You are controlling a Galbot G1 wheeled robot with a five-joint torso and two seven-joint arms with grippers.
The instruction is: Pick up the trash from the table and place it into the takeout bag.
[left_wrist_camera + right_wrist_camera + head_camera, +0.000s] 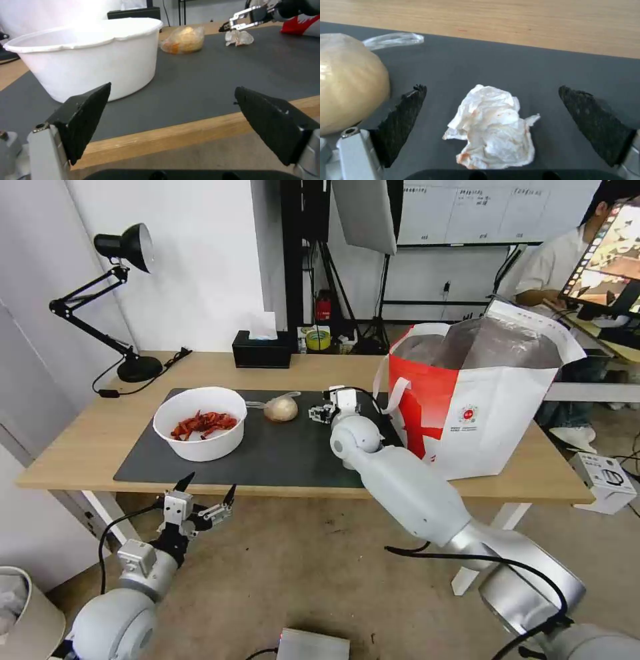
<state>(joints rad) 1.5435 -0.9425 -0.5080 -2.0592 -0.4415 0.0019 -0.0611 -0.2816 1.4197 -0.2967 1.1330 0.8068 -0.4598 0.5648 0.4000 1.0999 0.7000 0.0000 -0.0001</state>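
Near the mat's far edge, the empty, wide-open right gripper (490,110) straddles the crumpled tissue (493,127); closing high could pinch air or nudge the bagged lump (348,82).

The right arm (407,493) is reaching forward and slightly leftward from the robot's shoulder, its wrist angling downward. The right gripper (491,110) is hanging low with its two dark fingers (403,120) spread wide apart. The left arm (133,580) is sitting low and drawn back, and the left gripper (207,493) is pointing forward with its fingers (83,120) parted wide.
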